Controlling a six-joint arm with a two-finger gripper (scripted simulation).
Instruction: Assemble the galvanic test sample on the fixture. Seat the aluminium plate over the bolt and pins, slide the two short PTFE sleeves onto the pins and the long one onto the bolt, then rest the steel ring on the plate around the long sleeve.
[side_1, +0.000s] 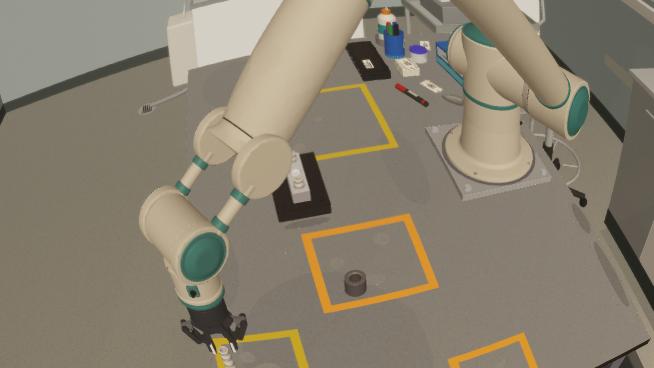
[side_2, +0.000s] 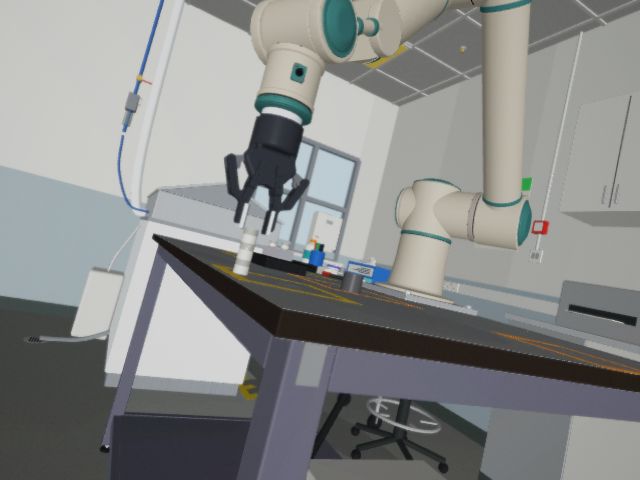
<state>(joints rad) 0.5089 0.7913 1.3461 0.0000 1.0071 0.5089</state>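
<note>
The long white PTFE sleeve (side_1: 226, 355) (side_2: 245, 251) stands upright in the yellow-marked square at the table's near left corner. Just above its top hangs my gripper (side_1: 218, 345) (side_2: 254, 223), open and empty, fingers pointing down. The black fixture (side_1: 302, 187) lies mid-table with the pale aluminium plate (side_1: 299, 180) on it and white sleeves standing on the plate. The dark steel ring (side_1: 355, 283) (side_2: 352, 280) rests alone inside the orange square in front of the fixture.
Behind the work the arm's base (side_1: 492, 150) is bolted to a plate at the right. At the far edge lie a black tray (side_1: 367, 60), a blue pen cup (side_1: 393, 42), a red marker (side_1: 411, 94) and small boxes. Another orange square (side_1: 492, 355) marks the near right.
</note>
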